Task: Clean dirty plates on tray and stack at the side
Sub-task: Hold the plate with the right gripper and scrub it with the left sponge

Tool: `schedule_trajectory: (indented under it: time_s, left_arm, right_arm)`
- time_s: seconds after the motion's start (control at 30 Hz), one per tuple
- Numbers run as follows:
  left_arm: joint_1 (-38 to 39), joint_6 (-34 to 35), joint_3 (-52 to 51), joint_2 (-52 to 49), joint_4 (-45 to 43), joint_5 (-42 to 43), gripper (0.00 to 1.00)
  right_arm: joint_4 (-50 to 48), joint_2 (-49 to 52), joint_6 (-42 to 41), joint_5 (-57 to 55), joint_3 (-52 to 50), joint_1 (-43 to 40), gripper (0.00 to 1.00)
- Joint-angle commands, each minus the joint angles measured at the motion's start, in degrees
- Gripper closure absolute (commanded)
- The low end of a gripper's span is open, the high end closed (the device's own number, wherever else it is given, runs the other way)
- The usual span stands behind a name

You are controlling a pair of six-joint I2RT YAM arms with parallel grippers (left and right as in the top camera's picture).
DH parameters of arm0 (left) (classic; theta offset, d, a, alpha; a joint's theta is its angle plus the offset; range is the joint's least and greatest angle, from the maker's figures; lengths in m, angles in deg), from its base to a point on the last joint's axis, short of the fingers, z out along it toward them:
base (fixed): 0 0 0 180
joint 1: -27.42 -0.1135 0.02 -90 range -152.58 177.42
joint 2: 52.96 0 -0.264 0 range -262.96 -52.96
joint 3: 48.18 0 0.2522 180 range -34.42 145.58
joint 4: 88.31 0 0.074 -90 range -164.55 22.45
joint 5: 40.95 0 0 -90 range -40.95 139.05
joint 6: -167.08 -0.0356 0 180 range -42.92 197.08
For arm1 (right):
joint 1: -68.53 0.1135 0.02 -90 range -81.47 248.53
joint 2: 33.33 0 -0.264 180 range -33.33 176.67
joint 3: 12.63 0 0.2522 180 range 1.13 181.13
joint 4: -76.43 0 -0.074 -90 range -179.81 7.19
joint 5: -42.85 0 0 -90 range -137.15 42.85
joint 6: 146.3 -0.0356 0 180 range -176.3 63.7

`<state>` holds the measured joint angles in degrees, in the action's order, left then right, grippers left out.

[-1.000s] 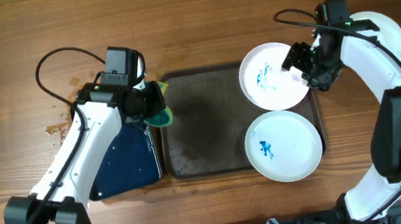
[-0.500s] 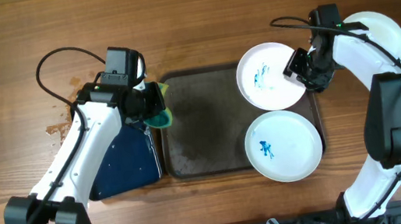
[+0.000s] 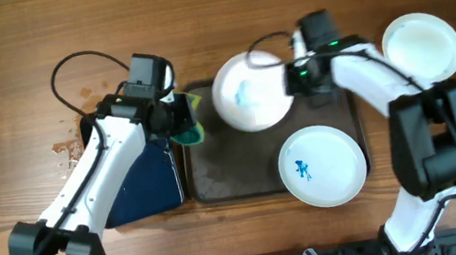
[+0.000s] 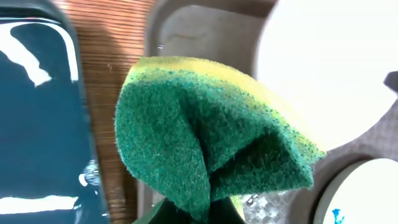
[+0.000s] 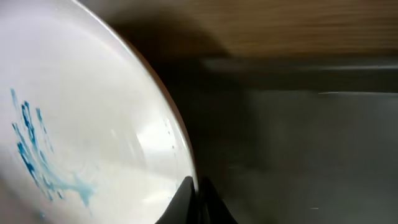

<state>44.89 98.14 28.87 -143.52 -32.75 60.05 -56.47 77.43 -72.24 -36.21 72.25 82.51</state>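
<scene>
Plate [image 3: 249, 98] with the blue smear hangs over the tray's [image 3: 215, 165] far edge, its rim pinched in my right gripper [image 3: 293, 79]; I judge it rigid, light, slick, breakable, best held at the rim; left gripper [image 3: 184, 120] clenches the sponge [image 4: 205, 143].

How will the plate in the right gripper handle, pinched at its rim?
Probably stiff: the plate shows no sag though the right gripper pinches only its rim. Its glossy face suggests slippery, so it may pivot or slide out. Being shallow and thin-edged, likely light.
</scene>
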Motion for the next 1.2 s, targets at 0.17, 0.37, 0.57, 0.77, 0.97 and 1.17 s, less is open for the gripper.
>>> schedule_trajectory:
  time_s: [0.17,0.37,0.57,0.77,0.97,1.17]
  left_arm:
    - [4.6,2.0,0.7,-1.3,-7.2,15.2,0.96]
    - [4.6,5.0,0.7,-9.7,-14.2,22.3,0.96]
    - [4.6,6.2,0.7,-16.2,-19.9,21.9,0.96]
    - [4.9,8.3,0.7,-23.3,-20.7,21.9,0.96]
    - [4.1,12.5,0.7,-26.4,-10.9,5.6,0.96]
    - [2.5,18.6,0.7,-26.3,0.8,-15.9,0.96]
  right_arm:
    - [0.8,1.4,-3.6,4.1,-0.4,2.1,0.95]
    - [2.2,1.4,-2.3,7.1,-0.4,2.9,0.95]
    - [6.2,1.4,-3.6,7.1,-0.6,5.2,0.95]
    - [3.6,1.4,-6.7,7.1,-5.3,6.7,0.95]
    - [2.9,1.4,-8.2,7.1,-5.5,6.7,0.95]
    - [2.8,1.4,-9.8,6.4,-5.5,6.7,0.95]
